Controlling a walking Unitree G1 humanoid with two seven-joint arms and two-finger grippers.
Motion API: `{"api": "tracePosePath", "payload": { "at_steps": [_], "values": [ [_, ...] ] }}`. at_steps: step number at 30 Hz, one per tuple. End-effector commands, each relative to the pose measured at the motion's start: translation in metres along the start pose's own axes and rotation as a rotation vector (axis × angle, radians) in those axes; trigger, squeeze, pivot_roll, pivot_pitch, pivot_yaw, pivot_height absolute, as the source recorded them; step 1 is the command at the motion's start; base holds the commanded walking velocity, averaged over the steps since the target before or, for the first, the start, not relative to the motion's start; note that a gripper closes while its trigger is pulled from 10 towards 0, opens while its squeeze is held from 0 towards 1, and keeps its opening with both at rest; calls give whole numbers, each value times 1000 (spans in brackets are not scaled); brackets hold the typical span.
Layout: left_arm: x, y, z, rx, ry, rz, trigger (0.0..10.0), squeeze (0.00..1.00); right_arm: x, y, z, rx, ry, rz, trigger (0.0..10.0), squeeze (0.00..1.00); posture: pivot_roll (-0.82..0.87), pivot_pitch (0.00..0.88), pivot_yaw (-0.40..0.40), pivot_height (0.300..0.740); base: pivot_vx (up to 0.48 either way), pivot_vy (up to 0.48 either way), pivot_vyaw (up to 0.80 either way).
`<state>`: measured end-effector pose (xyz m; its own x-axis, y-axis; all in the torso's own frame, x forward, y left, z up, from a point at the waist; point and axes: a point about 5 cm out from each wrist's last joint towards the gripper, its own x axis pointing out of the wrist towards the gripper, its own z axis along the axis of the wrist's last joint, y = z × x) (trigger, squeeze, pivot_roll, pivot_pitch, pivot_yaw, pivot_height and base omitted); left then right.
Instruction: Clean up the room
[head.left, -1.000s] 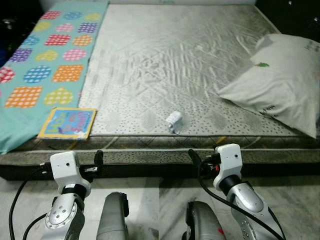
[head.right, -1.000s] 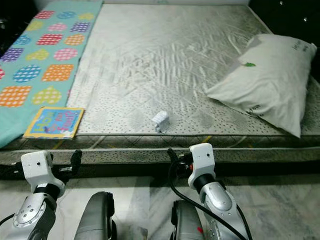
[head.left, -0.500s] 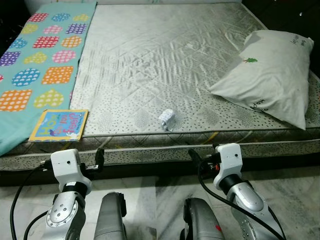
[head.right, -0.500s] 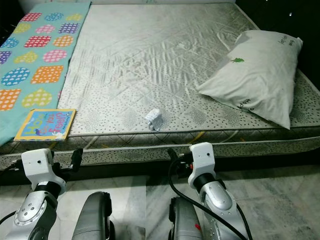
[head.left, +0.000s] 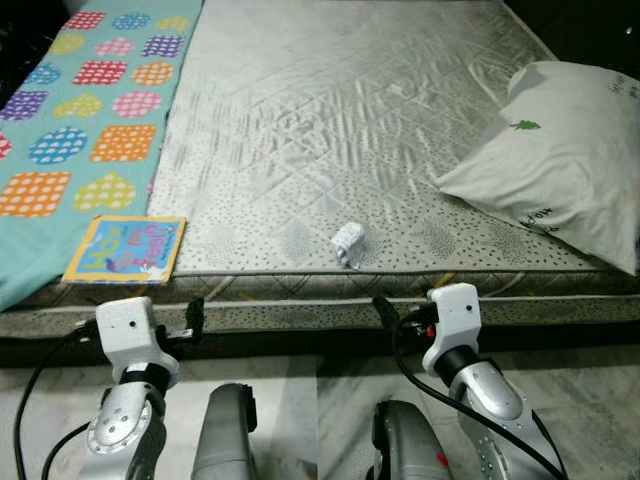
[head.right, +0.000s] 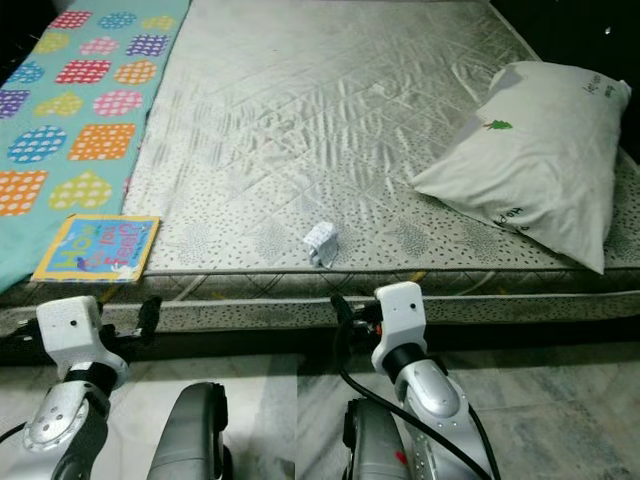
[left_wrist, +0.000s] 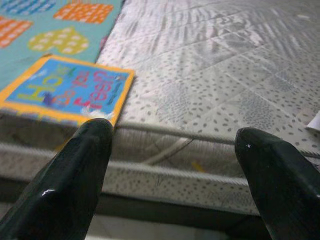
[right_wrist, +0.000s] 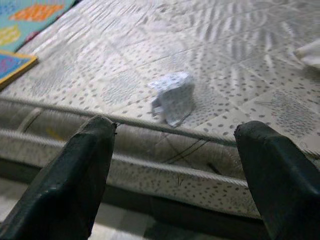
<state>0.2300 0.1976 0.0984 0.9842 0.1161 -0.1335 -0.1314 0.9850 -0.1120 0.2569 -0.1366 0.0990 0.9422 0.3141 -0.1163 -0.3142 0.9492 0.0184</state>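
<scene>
I stand at the foot edge of the bed (head.left: 330, 130), both arms raised in front of me just short of the mattress side.

My left pincer (left_wrist: 172, 185) is released, its two black fingers (left_wrist: 70, 185) spread wide with nothing between them. It points at the mattress edge, near the corner of a book (head.left: 124, 247) with a yellow border and coloured letters on a blue cover. The book lies flat at the front edge of the bed, resting partly on a teal blanket (head.left: 80, 130) printed with dotted hearts, circles and squares, which covers the left side of the mattress.

My right pincer (right_wrist: 175, 185) is also released, fingers (right_wrist: 280, 185) wide apart and empty. It faces a small crumpled paper (head.left: 347, 240), white with fine print, that sits on the grey quilted mattress close to the front edge, roughly in the middle. The paper is apart from my fingers, up on the bed beyond the piping.

A white pillow (head.left: 560, 170) with a small green tree print lies tilted on the right side of the bed, well apart from the paper.

Below my arms is pale marbled floor (head.left: 580, 380).
</scene>
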Motion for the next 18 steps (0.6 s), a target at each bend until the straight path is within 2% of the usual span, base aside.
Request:
{"api": "tracePosePath", "payload": {
  "at_steps": [1,8,11,16,18],
  "values": [
    [-1,-3,-3,-3,14,-14,10000,0,-4,-5,-6,-2,26,-15,10000,0,-70,180,-2,544,266,0,0],
    [-1,-4,-4,-2,16,-18,10000,0,-4,-4,-6,-23,23,-3,10000,0,-68,170,-2,544,257,0,0],
    [-1,-4,-5,-2,17,-17,10000,0,-4,-4,-6,-20,22,-3,10000,0,-67,167,-3,544,261,0,596],
    [-1,-5,-5,-4,18,-21,10000,0,-5,-4,-7,-16,23,-2,10000,0,-67,165,-5,544,246,0,0],
    [-2,-5,-5,-6,20,-22,10000,0,-5,-4,-7,-16,24,0,10000,0,-67,165,-5,544,255,0,450]
  ]
}}
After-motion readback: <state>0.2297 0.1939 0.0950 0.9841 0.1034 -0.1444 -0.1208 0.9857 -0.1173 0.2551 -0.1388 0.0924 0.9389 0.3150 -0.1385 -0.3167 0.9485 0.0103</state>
